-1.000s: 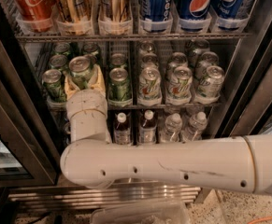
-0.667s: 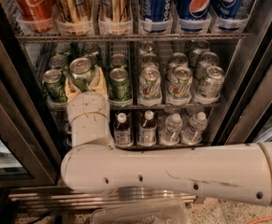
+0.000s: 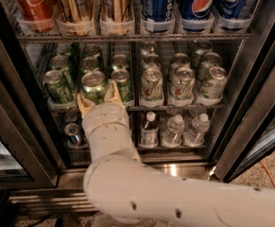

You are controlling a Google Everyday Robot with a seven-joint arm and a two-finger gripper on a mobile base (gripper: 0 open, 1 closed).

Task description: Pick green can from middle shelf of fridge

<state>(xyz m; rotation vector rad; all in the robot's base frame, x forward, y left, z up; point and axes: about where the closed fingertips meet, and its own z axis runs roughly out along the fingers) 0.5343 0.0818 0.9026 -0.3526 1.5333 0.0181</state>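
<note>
At the middle shelf point(image 3: 175, 108), claw point(image 3: 98, 93) apparently clasps green can point(image 3: 94, 81).

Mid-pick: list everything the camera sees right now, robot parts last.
fridge: one, steel frame, dark door edges, open
red can: one, top shelf, far left
gold cans: two, top shelf, beside it
blue cans: three, top shelf, right
green cans: about eight, dark green, middle shelf, left lanes
white cans: about eight, middle shelf, right lanes
small bottles: three, one brown, two clear, bottom shelf, right
silver-topped cans: two, bottom shelf, left
arm: one, white, reaching from lower right to the middle shelf
claw: one, tan, shut on the front green can, second lane
</note>
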